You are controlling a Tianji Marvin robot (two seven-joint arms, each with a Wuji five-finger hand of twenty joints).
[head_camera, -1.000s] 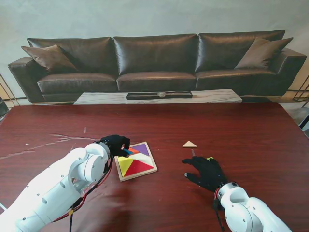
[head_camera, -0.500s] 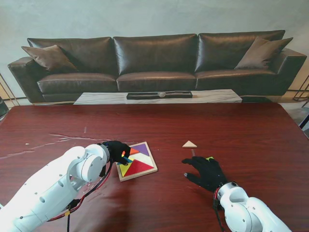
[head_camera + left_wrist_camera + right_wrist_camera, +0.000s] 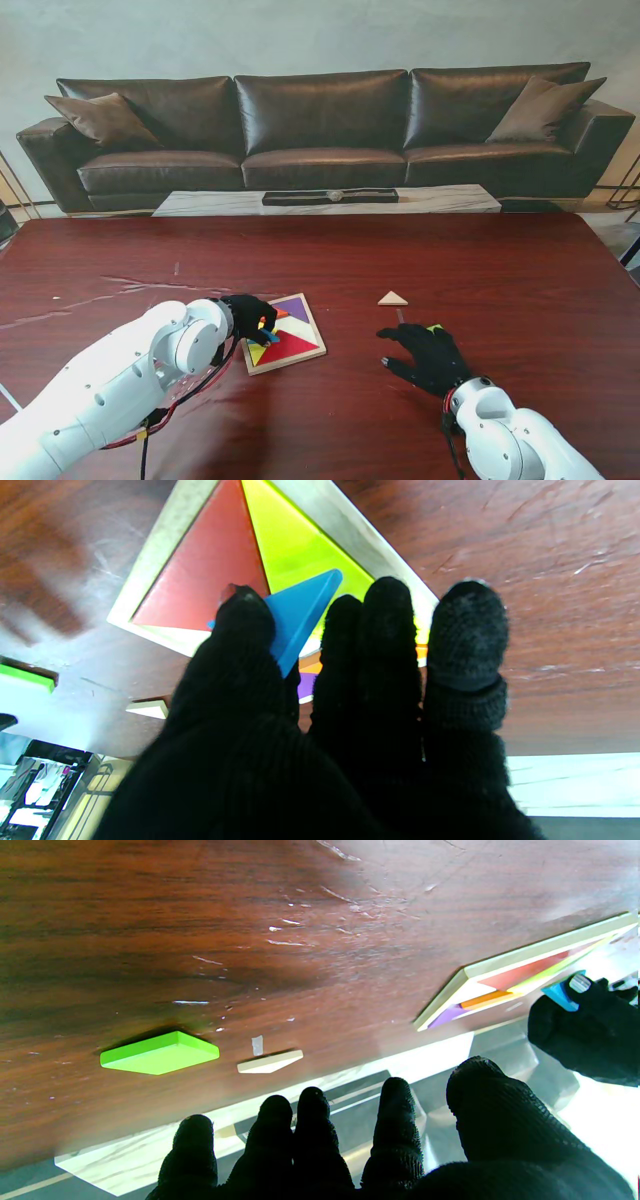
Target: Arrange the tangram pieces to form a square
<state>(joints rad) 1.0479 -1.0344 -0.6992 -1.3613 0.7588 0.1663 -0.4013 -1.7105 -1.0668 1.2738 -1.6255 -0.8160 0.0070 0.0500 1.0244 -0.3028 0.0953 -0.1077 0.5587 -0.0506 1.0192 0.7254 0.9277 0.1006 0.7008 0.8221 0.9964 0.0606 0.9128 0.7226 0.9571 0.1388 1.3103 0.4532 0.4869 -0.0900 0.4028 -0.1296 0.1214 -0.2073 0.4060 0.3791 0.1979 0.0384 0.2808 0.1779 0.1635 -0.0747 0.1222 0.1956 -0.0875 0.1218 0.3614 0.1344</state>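
Over the tray, stand view: left hand [image 3: 248,315] pinches the blue triangle [image 3: 268,335] above the tray [image 3: 300,352]; right hand [image 3: 428,357] rests spread and holding nothing, near the loose pale triangle [image 3: 393,298].
Left wrist view: blue triangle [image 3: 299,614] sits tilted between thumb and fingers [image 3: 387,630], over the yellow piece [image 3: 292,555].
Right wrist view: green piece [image 3: 160,1053] waits outside.
Risk: released tilted, it may land on its neighbours rather than seat; a nudge could shift the tray.

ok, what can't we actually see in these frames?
- Stand view: the left hand covers the far-left part of the puzzle tray, so its open slot is hidden.
- Left wrist view: fingers hide most of the orange and purple pieces.
- Stand view: the green piece is mostly behind the right hand.
- Right wrist view: the tray's far side is cut off by the edge.
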